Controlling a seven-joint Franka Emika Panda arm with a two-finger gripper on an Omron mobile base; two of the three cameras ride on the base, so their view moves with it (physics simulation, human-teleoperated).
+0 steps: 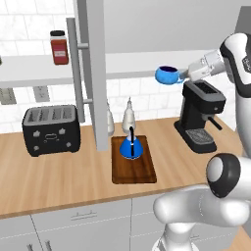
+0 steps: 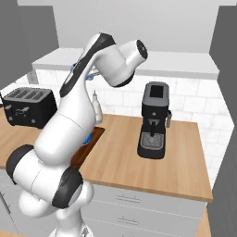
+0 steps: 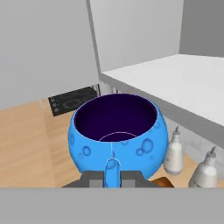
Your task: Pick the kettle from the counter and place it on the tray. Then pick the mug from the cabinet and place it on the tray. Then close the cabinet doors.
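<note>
Left base view, left to right. Toaster (image 1: 51,129) sits near the back edge of the counter (image 1: 63,176), with bare wood in front of it. An open cabinet door (image 1: 93,73) hangs edge-on, its lower end just left of the tray (image 1: 133,169). Tray lies mid-counter, short of the front edge. The kettle (image 1: 131,147) stands on the tray's back half; the front half is bare. 2 white bottles (image 1: 128,116) stand behind the tray, 1 partly hidden by the door. Mug (image 1: 167,75) is in the air just off the front edge of the cabinet shelf (image 1: 29,68), above the counter. Gripper (image 3: 112,178) pinches the mug's handle; mug interior is dark purple, contents not discernible. Coffee machine (image 1: 201,115) stands at the right.
</note>
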